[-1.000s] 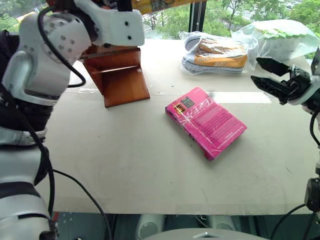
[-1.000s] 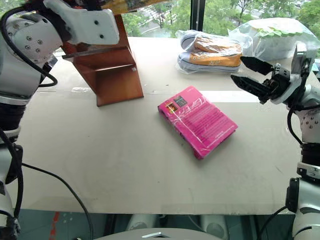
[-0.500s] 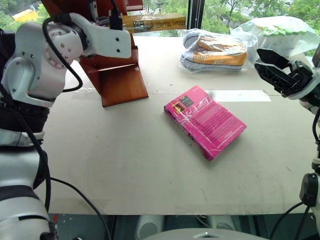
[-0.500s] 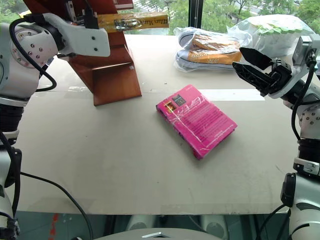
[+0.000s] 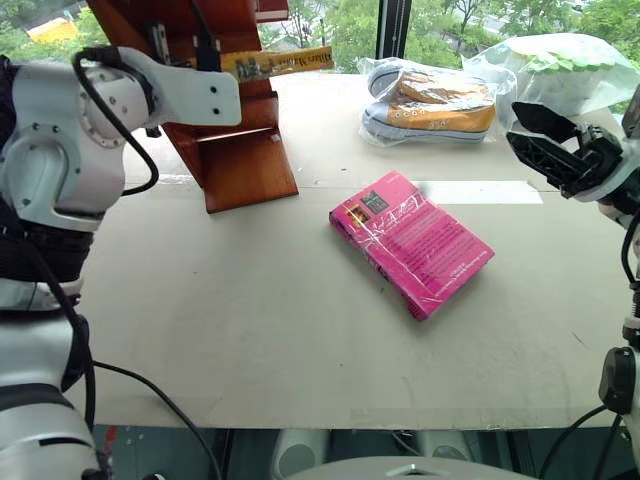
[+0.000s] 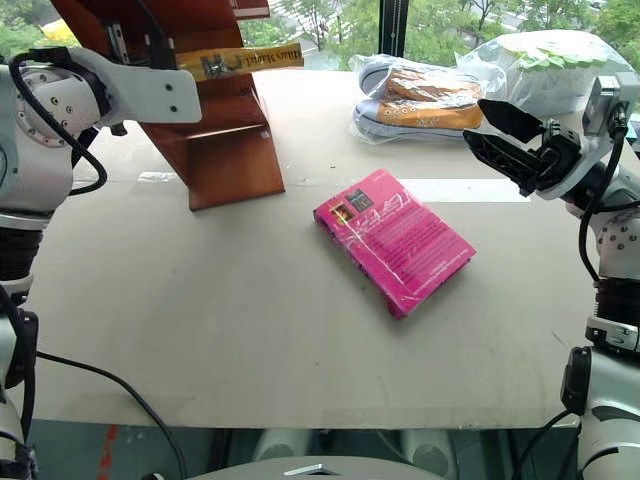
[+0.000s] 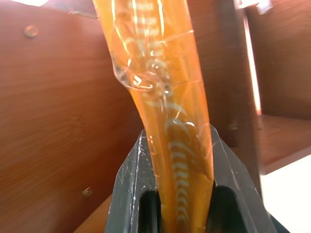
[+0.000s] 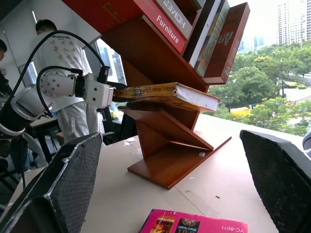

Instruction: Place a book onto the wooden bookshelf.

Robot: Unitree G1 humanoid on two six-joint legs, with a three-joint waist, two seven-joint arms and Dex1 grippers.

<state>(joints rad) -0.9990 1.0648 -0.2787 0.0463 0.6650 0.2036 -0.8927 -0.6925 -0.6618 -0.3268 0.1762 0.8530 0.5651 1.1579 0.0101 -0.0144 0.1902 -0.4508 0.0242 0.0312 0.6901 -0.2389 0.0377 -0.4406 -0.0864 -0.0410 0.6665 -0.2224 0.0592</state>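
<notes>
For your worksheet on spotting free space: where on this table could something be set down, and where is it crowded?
Bare table spans the near edge, below the pink book and in front of the wooden bookshelf. Crowded: the far right corner, with the bagged sneakers and the plastic-wrapped bundle.

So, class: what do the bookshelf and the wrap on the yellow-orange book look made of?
The wooden bookshelf: likely polished or varnished wood, reddish-brown with visible grain and sheen. The wrap on the yellow-orange book: apparently thin clear plastic film, glossy, wrinkled, catching highlights.
</notes>
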